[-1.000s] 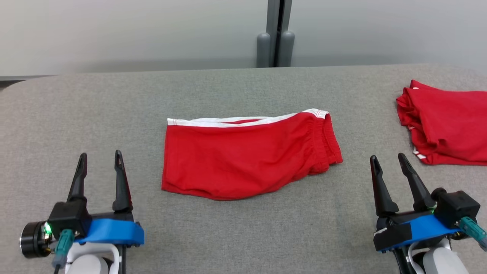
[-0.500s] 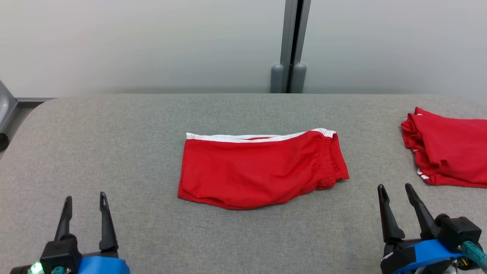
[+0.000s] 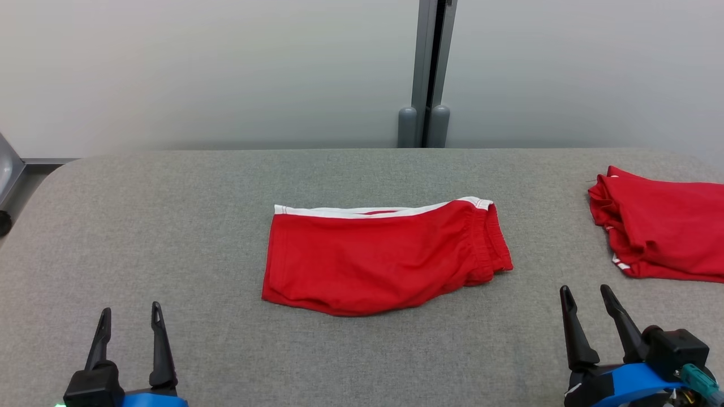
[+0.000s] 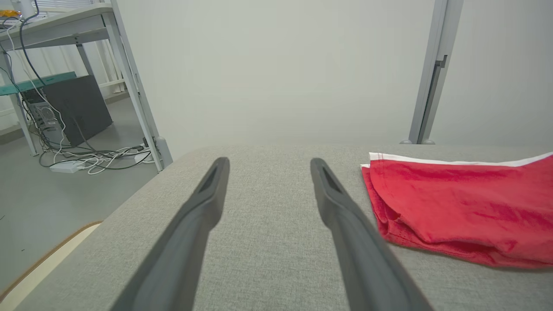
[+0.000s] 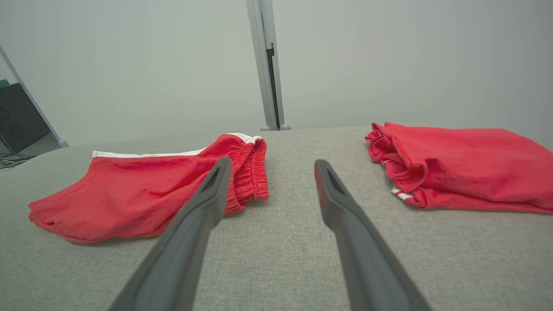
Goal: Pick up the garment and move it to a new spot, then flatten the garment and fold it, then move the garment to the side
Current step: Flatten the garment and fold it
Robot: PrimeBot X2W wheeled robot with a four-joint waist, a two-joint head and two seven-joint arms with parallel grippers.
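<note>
The garment (image 3: 379, 257) is a pair of red shorts with a white trim along its far edge, lying folded at the middle of the grey table (image 3: 169, 226). The left wrist view has the garment (image 4: 458, 207) at the right, and the right wrist view shows the garment (image 5: 147, 190) at the left. My left gripper (image 3: 130, 316) stands open at the lower left, well clear of the cloth. My right gripper (image 3: 585, 297) stands open at the lower right, a short way from the elastic waistband end. Nothing is between either pair of fingers.
A second folded pile of red clothing (image 3: 662, 226) lies at the table's right edge, and the right wrist view has this pile (image 5: 462, 164) at the right. A grey post (image 3: 424, 73) stands behind the table against a pale wall. Off the table's left end stands a shelf frame with cables (image 4: 86, 155) on the floor.
The head camera has tilted up, so the whole picture has shifted down and both grippers sit lower in it. The garment lies as before and both grippers stay open.
</note>
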